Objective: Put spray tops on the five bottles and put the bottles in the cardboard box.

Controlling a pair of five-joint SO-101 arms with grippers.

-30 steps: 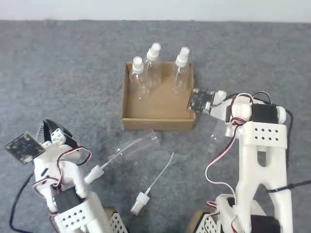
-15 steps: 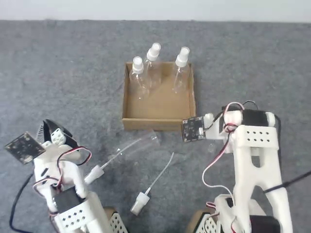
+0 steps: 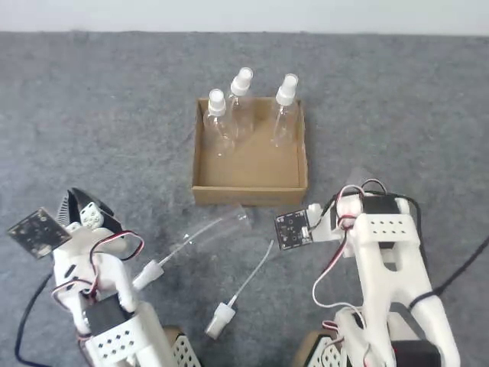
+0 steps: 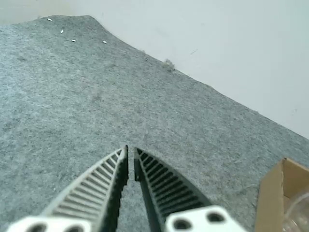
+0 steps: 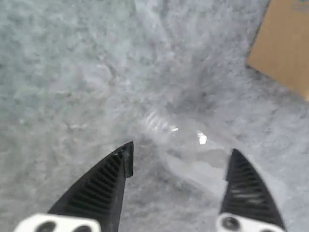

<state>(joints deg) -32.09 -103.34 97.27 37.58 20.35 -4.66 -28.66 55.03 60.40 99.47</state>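
Grey felt covers the table (image 3: 114, 115), a fuzzy, matted surface.

**Count**
- Cardboard box (image 3: 248, 195): one. It is a shallow, open-topped rectangle of plain brown board, placed at the middle of the table toward the far edge.
- Capped bottles (image 3: 283, 115): three. They are clear plastic cylinders, each fitted with a white spray top. All three stand upright inside the box along its far wall.
- Uncapped bottles: two, both clear plastic and lying on their sides on the felt. The first bottle (image 3: 225, 224) lies just in front of the box's near wall. The second bottle (image 5: 190, 145) lies off the box's near-right corner, under the right arm.
- Loose spray tops: two, each a white head with a thin translucent dip tube.
  - The first spray top (image 3: 149, 273) lies near the left arm. Its tube runs to the first bottle; whether it enters the neck cannot be told.
  - The second spray top (image 3: 221, 319) lies close to the near edge, between the two arms, apart from both bottles.

**Grippers**
- Right gripper (image 5: 181, 151): its black ribbed fingers are spread wide above the felt. The second bottle lies between them; contact cannot be confirmed.
- Left gripper (image 4: 131, 151): it sits at the near-left corner with its fingers pressed almost together, only a slit between them, and it holds nothing.
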